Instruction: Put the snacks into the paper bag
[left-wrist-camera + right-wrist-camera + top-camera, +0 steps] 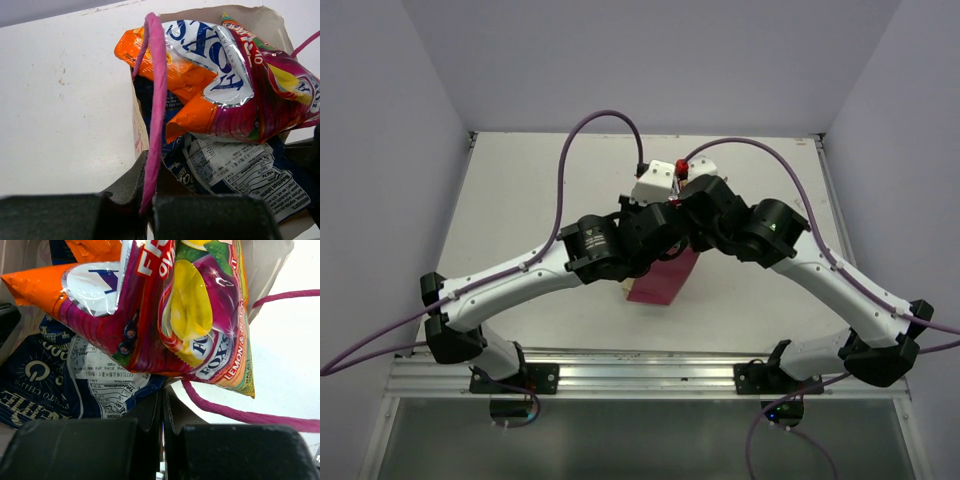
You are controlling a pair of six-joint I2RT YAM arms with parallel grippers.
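Observation:
The paper bag (658, 283) stands mid-table, its magenta base showing under both arms. My left gripper (147, 200) is shut on the bag's pink cord handle (157, 90) at the rim. My right gripper (162, 405) is shut on the opposite rim, with the other cord (235, 412) running off to the right. Snacks fill the bag's mouth: an orange packet (150, 55), a pink-yellow candy packet (200, 315) on top, and a blue-white packet (240, 170) beneath, which also shows in the right wrist view (45, 380). Other packets are hidden.
The white table (530, 210) is walled at the back and on both sides. A metal rail (640, 375) runs along the near edge at the arm bases. Purple cables (590, 125) arch over the arms.

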